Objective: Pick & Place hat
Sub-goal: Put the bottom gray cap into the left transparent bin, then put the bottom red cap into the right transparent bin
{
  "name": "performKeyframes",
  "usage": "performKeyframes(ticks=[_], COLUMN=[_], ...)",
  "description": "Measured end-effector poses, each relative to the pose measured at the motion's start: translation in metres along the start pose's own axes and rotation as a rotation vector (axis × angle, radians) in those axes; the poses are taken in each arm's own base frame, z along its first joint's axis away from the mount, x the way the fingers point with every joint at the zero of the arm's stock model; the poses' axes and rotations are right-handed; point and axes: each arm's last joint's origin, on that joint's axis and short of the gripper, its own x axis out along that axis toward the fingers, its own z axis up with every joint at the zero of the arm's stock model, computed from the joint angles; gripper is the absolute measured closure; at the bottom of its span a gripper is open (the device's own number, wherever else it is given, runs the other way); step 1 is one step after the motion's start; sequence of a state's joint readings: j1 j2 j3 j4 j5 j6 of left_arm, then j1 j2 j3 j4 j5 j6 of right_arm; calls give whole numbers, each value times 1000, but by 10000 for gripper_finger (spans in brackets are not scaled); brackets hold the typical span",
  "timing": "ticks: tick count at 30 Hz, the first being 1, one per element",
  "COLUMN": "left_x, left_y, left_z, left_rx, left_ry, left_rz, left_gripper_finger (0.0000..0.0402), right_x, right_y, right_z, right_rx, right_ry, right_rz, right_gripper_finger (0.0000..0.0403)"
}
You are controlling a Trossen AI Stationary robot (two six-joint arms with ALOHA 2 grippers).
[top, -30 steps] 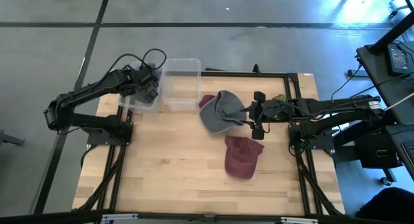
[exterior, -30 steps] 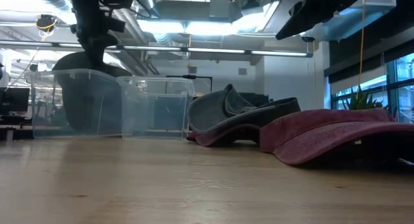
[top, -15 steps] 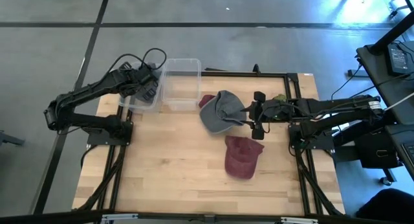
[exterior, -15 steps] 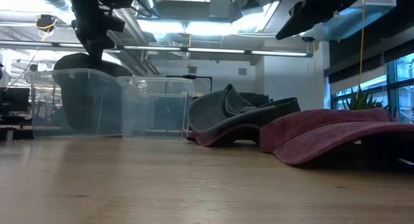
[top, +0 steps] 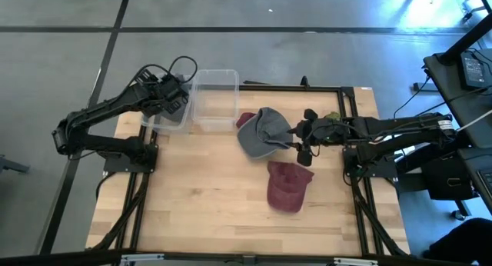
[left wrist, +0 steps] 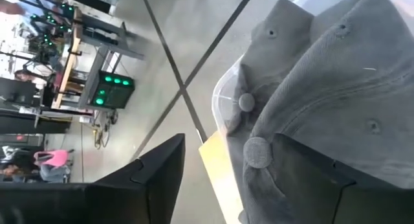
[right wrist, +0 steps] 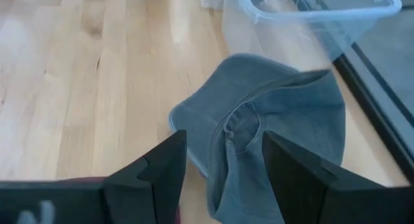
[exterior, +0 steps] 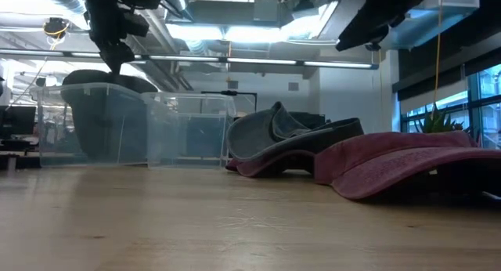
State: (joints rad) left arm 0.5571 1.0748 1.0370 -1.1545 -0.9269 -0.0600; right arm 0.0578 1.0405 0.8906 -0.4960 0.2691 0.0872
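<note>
My left gripper: fingers spread, hovering over dark grey cloth cap lying in clear plastic bin.
My right gripper: fingers spread, nearing grey-blue cloth cap on wooden table. Advice: straddling crown fold squarely before closing.

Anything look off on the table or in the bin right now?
Mostly tidy. The dark grey hat in the clear bin bulges over its rim rather than sitting fully inside, under the left gripper. The grey hat lies crumpled on a maroon hat by the right gripper. Another maroon hat lies flat.
</note>
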Motion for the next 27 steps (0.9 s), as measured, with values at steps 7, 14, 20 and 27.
performKeyframes(ticks=[7,14,20,27], left_x=[0,-4,-14,-13], left_y=[0,6,20,21], left_z=[0,3,8,10], left_rx=[-26,-43,-105,-160], left_ry=[-1,-16,-57,-61], left_rz=[-10,26,40,12], left_gripper_finger=[175,172,172,175], right_x=[0,0,0,0], right_y=[0,0,0,0], right_z=[-5,-6,-5,-6], right_rx=[96,155,161,160], right_ry=[51,57,55,66], right_rz=[-6,1,1,-1], right_gripper_finger=[202,202,202,202])
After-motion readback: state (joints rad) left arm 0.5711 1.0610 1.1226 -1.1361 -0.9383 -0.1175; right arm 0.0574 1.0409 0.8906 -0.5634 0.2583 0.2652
